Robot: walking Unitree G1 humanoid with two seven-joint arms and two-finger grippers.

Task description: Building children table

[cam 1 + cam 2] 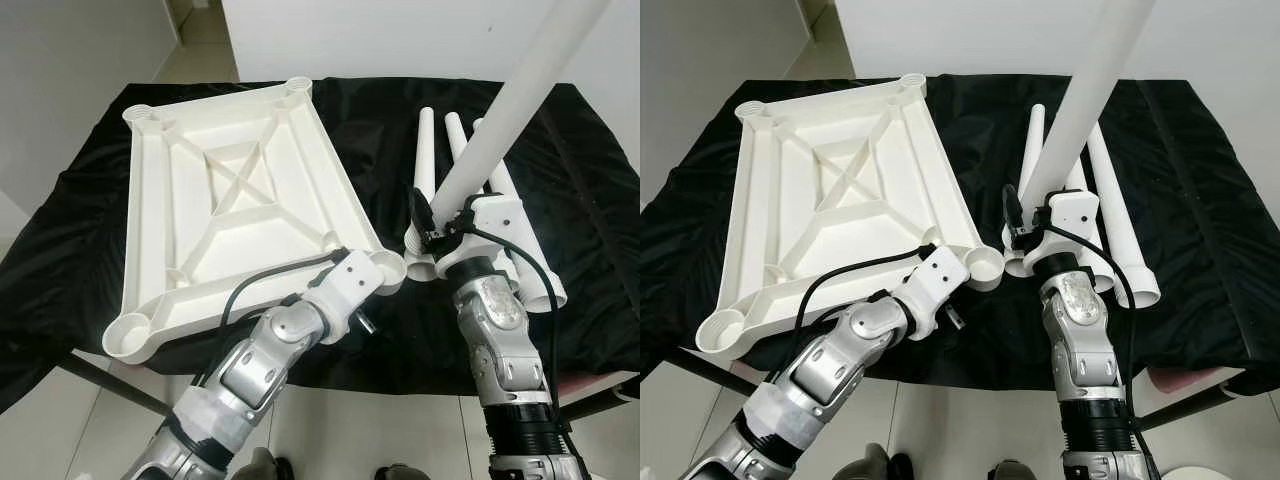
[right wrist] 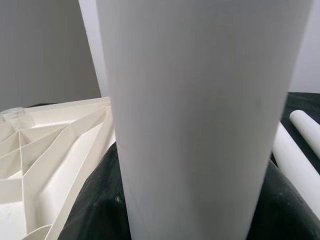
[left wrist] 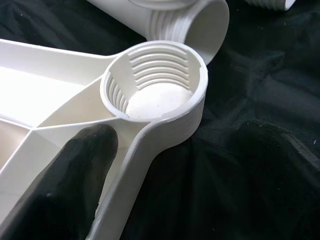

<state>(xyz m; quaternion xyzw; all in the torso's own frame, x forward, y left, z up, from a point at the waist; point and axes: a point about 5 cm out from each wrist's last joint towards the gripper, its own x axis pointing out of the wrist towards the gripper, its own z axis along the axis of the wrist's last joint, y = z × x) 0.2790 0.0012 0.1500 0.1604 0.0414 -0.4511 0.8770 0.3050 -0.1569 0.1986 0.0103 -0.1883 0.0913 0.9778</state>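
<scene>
Upturned white tabletop lying ribs-up on the black cloth, its four threaded corner sockets facing the ceiling, ready to take legs. Left gripper braced at the near right corner socket, one black finger pressed inside the rim wall and the other outside on the cloth, so open across the frame edge, likely to steady the top against twisting. Right gripper clenched round a long white leg, raised steeply with its top tilted away to the right, threaded end low and just beside that same socket, apparently lined up for screwing in but not yet seated. Three more legs lying on the cloth just right of the tabletop, one threaded end nearly touching the socket and crowding the approach. Shoes of a person at the bottom edge, by the table's near side
</scene>
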